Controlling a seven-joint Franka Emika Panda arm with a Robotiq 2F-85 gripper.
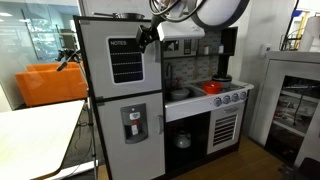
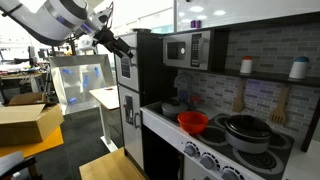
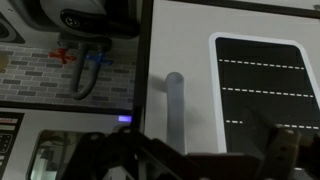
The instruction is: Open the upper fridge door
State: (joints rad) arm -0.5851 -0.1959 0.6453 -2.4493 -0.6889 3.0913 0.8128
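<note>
The upper fridge door is light grey with a black "NOTES" chalkboard panel and sits flush, closed. Its vertical grey handle runs along the edge beside the toy kitchen. In the wrist view the door fills the right half of the frame, with the chalkboard to the right. My gripper is open and empty, with a dark finger on each side of the handle's upper end, close to the door. It is at the door's upper handle-side corner in both exterior views.
The lower grey door with the dispenser panel is closed. Beside the fridge is a toy kitchen with a microwave, sink, red bowl and stove. A white table and a cardboard box stand nearby.
</note>
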